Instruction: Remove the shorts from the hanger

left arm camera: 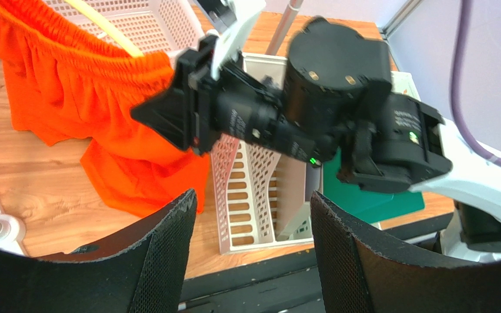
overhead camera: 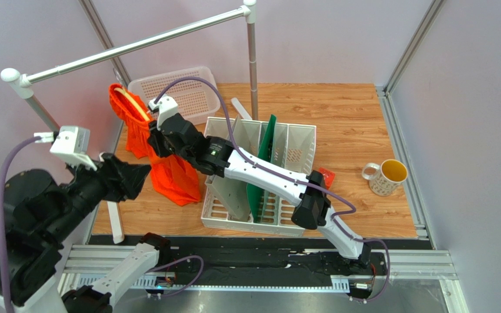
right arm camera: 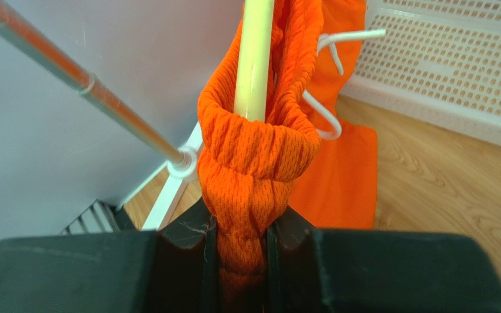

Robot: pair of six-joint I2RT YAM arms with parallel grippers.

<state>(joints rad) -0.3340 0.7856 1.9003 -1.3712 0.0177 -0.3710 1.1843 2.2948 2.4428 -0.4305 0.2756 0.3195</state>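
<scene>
Clamping a bunched fold of mesh-knit cloth, the right gripper holds the bright orange soft shorts just under their gathered elastic waistband, its black fingers pressed tight on either side. The waistband loops over the thin pale-yellow curved hanger, a smooth rod rising straight out of the fabric in the right wrist view.

From above, the shorts hang near the far-left corner of the wooden table, below the long silver metal rail pole. The hanger's long axis runs slantwise, from the far-left corner toward the near-right. The two legs trail down toward the near edge, beside the white slotted plastic file rack.

The right arm reaches from its base at the near edge slantwise across the rack, elbow low and wrist raised at the waistband. The left arm is lifted and bent along the left edge. The left gripper points at the shorts with its dimpled black fingers spread and nothing between them.

A white perforated plastic basket lies at the far edge behind the shorts. A patterned ceramic mug with a yellow inside stands near the right edge.
</scene>
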